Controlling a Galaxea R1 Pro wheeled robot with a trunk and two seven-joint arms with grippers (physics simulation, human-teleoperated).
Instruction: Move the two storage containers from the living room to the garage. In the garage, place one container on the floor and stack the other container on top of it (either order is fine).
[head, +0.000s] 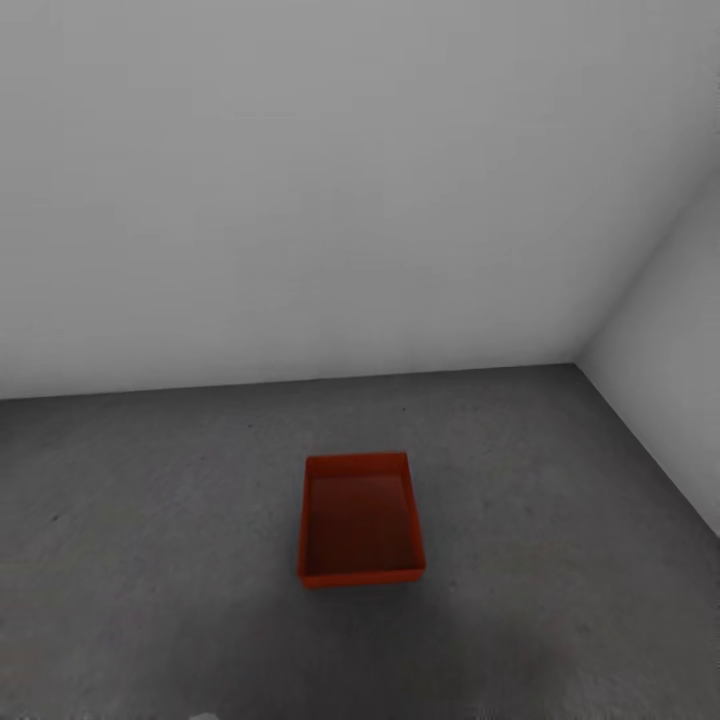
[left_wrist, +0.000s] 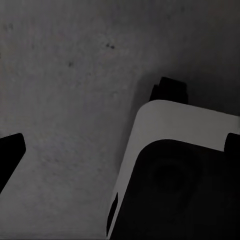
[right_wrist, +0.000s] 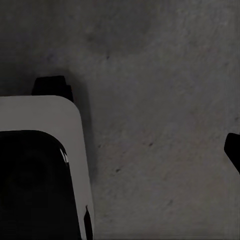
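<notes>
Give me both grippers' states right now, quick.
Left gripper: open; two dark fingertips show, wide apart, over the dark grey speckled concrete floor.
Right gripper: cannot be told; one dark fingertip at the picture's edge.

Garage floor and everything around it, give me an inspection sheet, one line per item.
Surface: dark speckled concrete floor, rough, with a few small dark spots.
Job's things: one red-orange storage container sits open-top on the floor, looks empty; nothing stacked on it.
Clutter: nothing seen.
Hands: both wrist views look down at the floor past the robot's white and black base; only dark finger edges at the frame borders, left open, right cannot be told.
Cables: nothing seen.
Surroundings: plain light-grey walls meeting in a corner at right.
</notes>
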